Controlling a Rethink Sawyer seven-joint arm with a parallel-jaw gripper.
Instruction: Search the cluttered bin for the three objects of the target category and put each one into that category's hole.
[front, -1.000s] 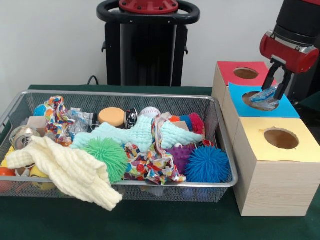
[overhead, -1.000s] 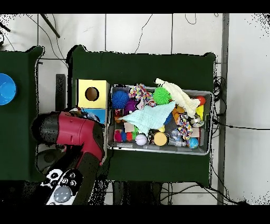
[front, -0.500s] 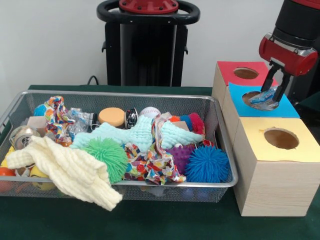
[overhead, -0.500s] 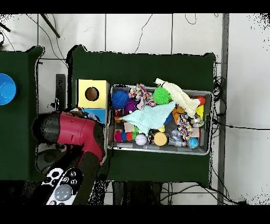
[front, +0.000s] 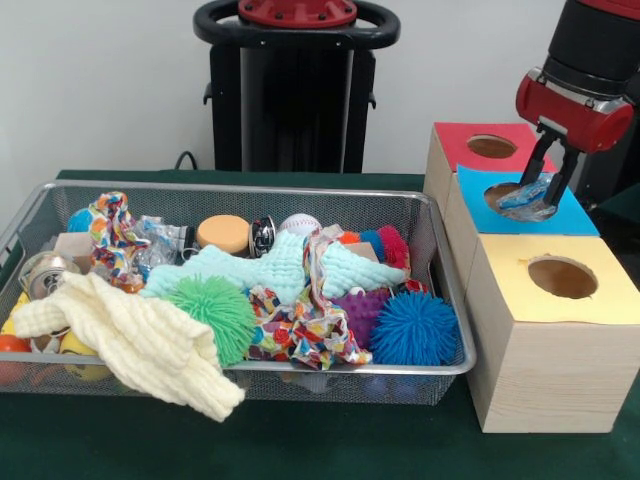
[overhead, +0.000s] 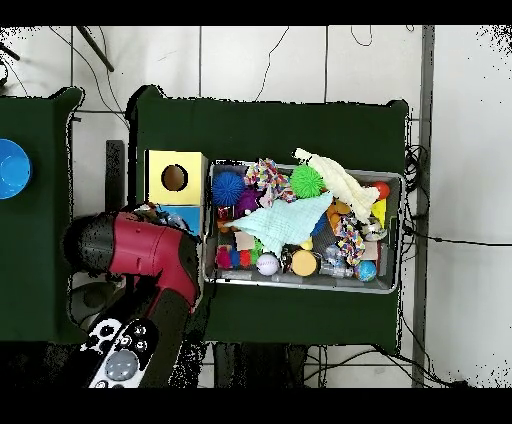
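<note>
My gripper (front: 545, 188) hangs over the round hole of the blue-topped box (front: 575, 215), at the right of the front view. Its two dark fingers are closed on a crumpled clear plastic piece (front: 525, 196), whose lower end rests at the hole's rim. The wire bin (front: 240, 186) to the left is packed with toys and cloths: a light blue cloth (front: 280, 265), a cream towel (front: 140, 340), a green spiky ball (front: 213, 310) and a blue spiky ball (front: 414, 328). In the overhead view the red arm (overhead: 150, 250) hides the gripper and most of the blue box.
A red-topped box (front: 465, 158) stands behind the blue one and a yellow-topped box (front: 610, 290) in front, each with a round hole. The yellow box (overhead: 156, 165) also shows from above beside the bin (overhead: 305, 285). A blue bowl (overhead: 10, 168) sits on a side table.
The gripper has edged slightly down over the blue box's hole. The plastic piece stays between the fingers at the rim. The bin's contents are unchanged.
</note>
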